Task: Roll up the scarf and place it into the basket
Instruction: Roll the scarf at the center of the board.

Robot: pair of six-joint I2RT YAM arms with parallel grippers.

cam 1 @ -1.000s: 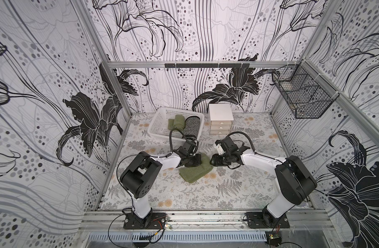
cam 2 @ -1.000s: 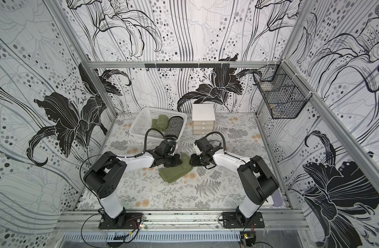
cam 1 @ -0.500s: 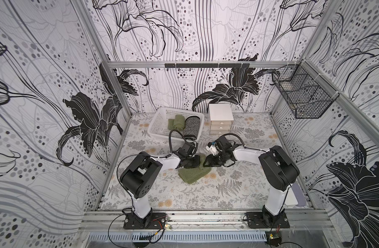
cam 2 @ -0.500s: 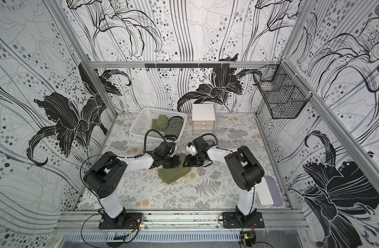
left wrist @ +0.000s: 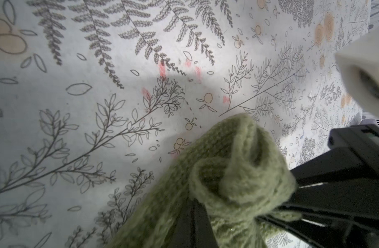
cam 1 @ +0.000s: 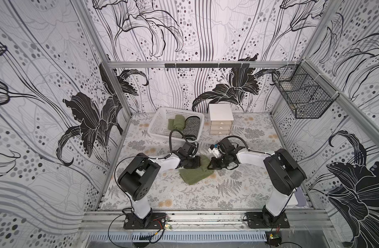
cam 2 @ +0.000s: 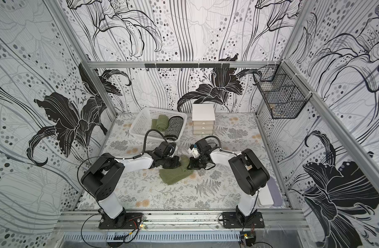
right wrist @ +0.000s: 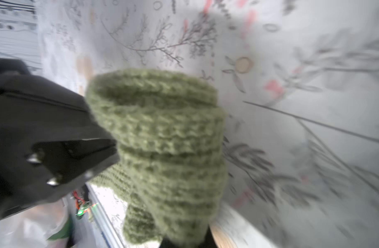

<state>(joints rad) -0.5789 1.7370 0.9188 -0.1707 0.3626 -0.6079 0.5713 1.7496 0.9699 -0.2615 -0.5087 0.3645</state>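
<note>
Overhead scene, in both top views: two robot arms reach inward and meet over a green knitted scarf (cam 1: 195,175) lying mid-table on the floral table cover (cam 1: 184,197). The left gripper (cam 1: 194,162) and right gripper (cam 1: 212,165) sit low at the scarf's far edge, one toward each end. Both are clamped narrow on the knit, probably so the edge can be turned over evenly into a roll. Most of the scarf lies flat on the side nearer the arm bases, with bare cover all round it. The basket (cam 1: 160,126), white and perforated, stands behind the left gripper near the back wall. A green roll (cam 1: 176,122) and a zigzag roll (cam 1: 191,126) fill its right part, leaving its left part free. A white drawer unit (cam 1: 221,118) stands just beside the basket's right rim, so a drop looks tighter on that side.

Left wrist view: the scarf (left wrist: 238,171) curls into a loose coil, pinched beside a dark finger (left wrist: 192,225), with open cover beyond.

Right wrist view, blurred: the scarf (right wrist: 162,139) bunches in stacked folds over the closed jaws, and the fingertips are hidden.
</note>
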